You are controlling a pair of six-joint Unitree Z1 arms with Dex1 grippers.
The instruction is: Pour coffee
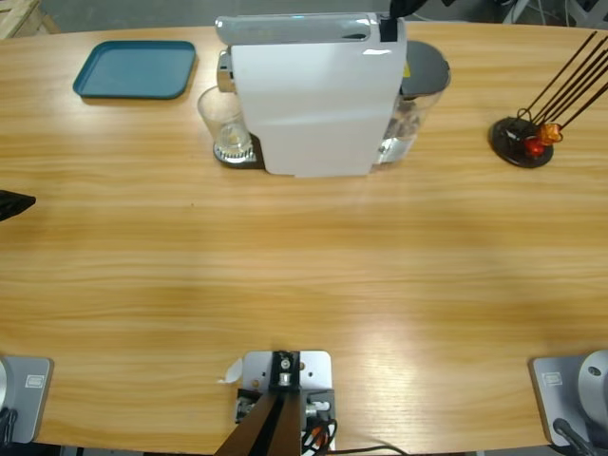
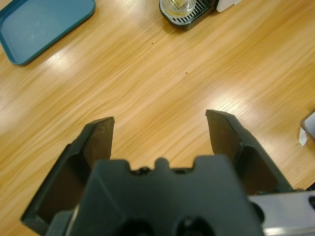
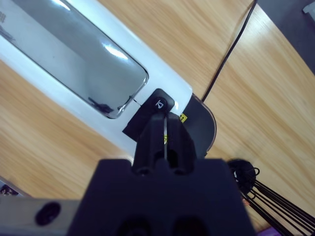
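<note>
I see one white coffee machine (image 1: 313,100) at the table's far middle and one clear glass tumbler (image 1: 226,123) on its drip tray; no coffee shows. My right gripper (image 3: 165,129) is pressed together at its black button (image 3: 161,103); my left gripper (image 2: 160,125) is spread over bare wood. One teal tray (image 1: 136,69) sits far left. No brand is readable.

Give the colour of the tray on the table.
The tray is teal blue, clearest in the high view.

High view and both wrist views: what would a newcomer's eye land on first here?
The tall white coffee machine at the table's far middle, with a clear glass tumbler on its dark drip tray. In the right wrist view the right gripper, jaws shut, points at the black button on the machine's top. The left gripper hangs open over bare wood, with a flat teal plastic tray at the far left.
</note>
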